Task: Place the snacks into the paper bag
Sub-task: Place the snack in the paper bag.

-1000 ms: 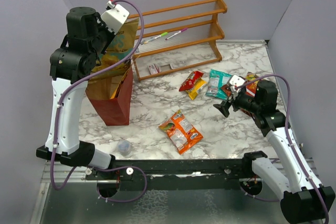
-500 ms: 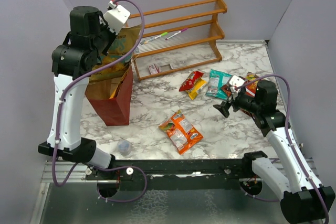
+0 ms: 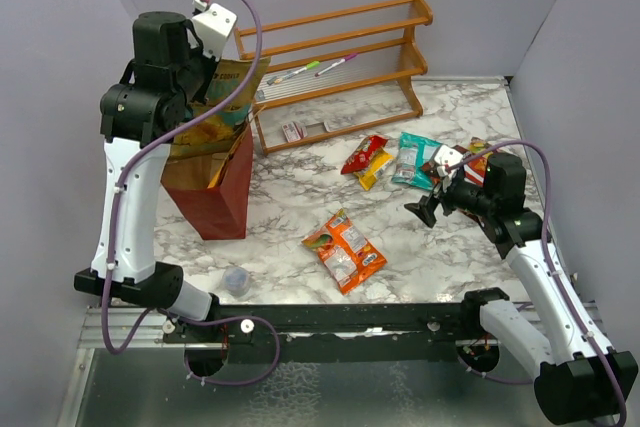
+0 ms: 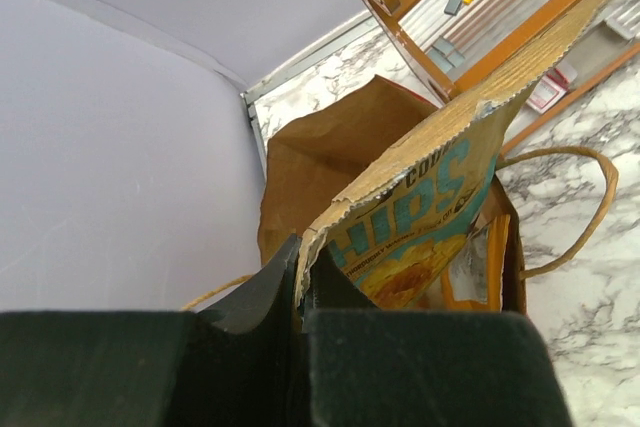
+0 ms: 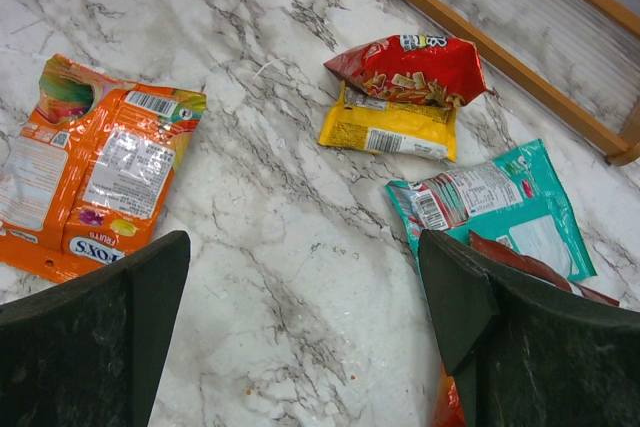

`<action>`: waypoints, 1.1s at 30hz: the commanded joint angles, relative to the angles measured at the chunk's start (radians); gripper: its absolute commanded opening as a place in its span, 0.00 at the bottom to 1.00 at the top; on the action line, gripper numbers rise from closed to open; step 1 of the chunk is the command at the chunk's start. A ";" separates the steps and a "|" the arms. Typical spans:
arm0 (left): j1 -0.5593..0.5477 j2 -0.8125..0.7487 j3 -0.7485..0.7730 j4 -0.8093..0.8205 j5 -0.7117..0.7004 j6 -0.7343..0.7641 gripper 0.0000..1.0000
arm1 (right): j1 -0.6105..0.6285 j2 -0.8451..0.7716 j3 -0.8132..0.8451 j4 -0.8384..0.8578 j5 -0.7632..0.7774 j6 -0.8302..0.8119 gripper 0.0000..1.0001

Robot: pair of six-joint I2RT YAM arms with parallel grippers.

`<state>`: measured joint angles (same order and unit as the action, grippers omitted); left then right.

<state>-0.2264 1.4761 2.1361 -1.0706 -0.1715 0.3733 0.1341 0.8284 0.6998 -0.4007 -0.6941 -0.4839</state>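
- left gripper (image 4: 302, 282): jaws clamped on the serrated top seam of a gold chip bag (image 4: 420, 207). the bag hangs tilted over the mouth of the paper bag (image 4: 330, 147), upper left of the top view, and its lower end looks to be inside the opening.
- right gripper (image 5: 305, 247): jaws spread wide and empty, hovering over the table (image 5: 280, 207) at the right of the top view, between the orange packet (image 5: 90, 162) and the teal packet (image 5: 490, 202).
- handling, judged: the foil packets look light, air-filled and crinkly, with slick skins. the contents would crush under a squeeze on the belly, so take each by a flat crimped end seam.
- paper bag, judged: thin walls standing on their own, likely easy to tip with a sideways push.
- count, loose on the table: one orange packet, one teal packet, one red packet (image 5: 410, 67) lying on one yellow packet (image 5: 385, 132), and one red-orange packet (image 3: 476, 150) partly hidden by the right arm; five in all.
- count, at the bag: one chip bag held. a gold-orange edge (image 4: 482, 267) inside may be a second; cannot confirm.
- paper bags: one.
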 commanded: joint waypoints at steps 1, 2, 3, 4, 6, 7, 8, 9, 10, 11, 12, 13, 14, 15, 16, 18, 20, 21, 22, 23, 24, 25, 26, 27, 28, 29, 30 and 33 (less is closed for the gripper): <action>0.025 0.001 0.044 0.079 0.033 -0.096 0.00 | -0.004 -0.009 0.018 -0.012 -0.040 -0.011 0.98; 0.031 0.005 0.052 0.082 0.035 -0.106 0.00 | -0.004 -0.008 0.018 -0.013 -0.043 -0.011 0.98; 0.037 0.008 0.061 0.087 0.035 -0.115 0.00 | -0.004 -0.008 0.018 -0.014 -0.043 -0.012 0.98; 0.042 0.012 0.068 0.091 0.035 -0.126 0.00 | -0.004 -0.008 0.018 -0.013 -0.045 -0.012 0.98; 0.055 0.015 0.076 0.106 0.032 -0.147 0.00 | -0.004 -0.010 0.020 -0.016 -0.048 -0.012 0.98; 0.062 0.016 0.077 0.116 0.030 -0.158 0.00 | -0.004 -0.008 0.019 -0.016 -0.049 -0.013 0.98; 0.069 0.017 0.079 0.127 0.025 -0.168 0.00 | -0.004 -0.009 0.018 -0.017 -0.050 -0.013 0.98; 0.074 0.017 0.080 0.136 0.022 -0.180 0.00 | -0.004 -0.010 0.019 -0.017 -0.050 -0.013 0.99; 0.082 0.016 0.080 0.145 0.018 -0.188 0.00 | -0.004 -0.009 0.018 -0.017 -0.050 -0.013 0.99; 0.088 0.016 0.081 0.154 0.013 -0.195 0.00 | -0.004 -0.009 0.019 -0.019 -0.050 -0.013 0.99; 0.097 0.015 0.080 0.164 0.010 -0.203 0.00 | -0.004 -0.010 0.019 -0.019 -0.051 -0.014 0.99; 0.103 0.013 0.078 0.171 0.006 -0.208 0.00 | -0.004 -0.011 0.019 -0.021 -0.051 -0.015 0.99; 0.107 0.011 0.074 0.178 0.000 -0.216 0.00 | -0.004 -0.011 0.019 -0.021 -0.051 -0.015 0.99; 0.114 0.008 0.071 0.186 -0.003 -0.224 0.00 | -0.004 -0.011 0.019 -0.022 -0.051 -0.016 0.99; 0.120 0.003 0.065 0.193 -0.004 -0.230 0.00 | -0.004 -0.011 0.020 -0.022 -0.053 -0.016 0.99; 0.127 -0.008 0.056 0.203 0.000 -0.247 0.00 | -0.004 -0.011 0.019 -0.021 -0.053 -0.016 0.99; 0.131 -0.019 0.048 0.203 0.016 -0.261 0.00 | -0.004 -0.010 0.021 -0.020 -0.054 -0.016 0.99; 0.132 -0.025 0.043 0.200 0.036 -0.267 0.00 | -0.004 -0.009 0.020 -0.020 -0.055 -0.016 0.99; 0.131 -0.033 0.038 0.193 0.056 -0.273 0.00 | -0.004 -0.009 0.020 -0.021 -0.055 -0.015 0.99; 0.131 -0.044 0.033 0.188 0.084 -0.278 0.00 | -0.004 -0.009 0.021 -0.021 -0.055 -0.016 1.00; 0.132 -0.055 0.025 0.186 0.100 -0.284 0.00 | -0.004 -0.009 0.021 -0.020 -0.055 -0.013 1.00; 0.131 -0.069 0.017 0.185 0.113 -0.290 0.00 | -0.004 -0.008 0.021 -0.020 -0.055 -0.013 1.00; 0.131 -0.080 0.010 0.185 0.126 -0.294 0.00 | -0.004 -0.008 0.021 -0.020 -0.055 -0.013 1.00; 0.131 -0.092 0.004 0.185 0.136 -0.301 0.00 | -0.004 -0.009 0.021 -0.021 -0.055 -0.014 1.00; 0.133 -0.101 -0.002 0.185 0.148 -0.306 0.00 | -0.004 -0.009 0.021 -0.021 -0.053 -0.013 1.00; 0.133 -0.108 -0.008 0.185 0.157 -0.311 0.00 | -0.004 -0.010 0.021 -0.020 -0.052 -0.014 1.00; 0.134 -0.112 -0.015 0.188 0.162 -0.316 0.00 | -0.004 -0.011 0.019 -0.019 -0.050 -0.015 1.00; 0.134 -0.125 -0.053 0.194 0.160 -0.323 0.00 | -0.004 -0.011 0.019 -0.019 -0.051 -0.015 1.00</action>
<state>-0.0982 1.4002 2.1128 -0.9497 -0.0597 0.0937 0.1341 0.8284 0.6998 -0.4061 -0.7238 -0.4881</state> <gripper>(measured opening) 0.015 0.996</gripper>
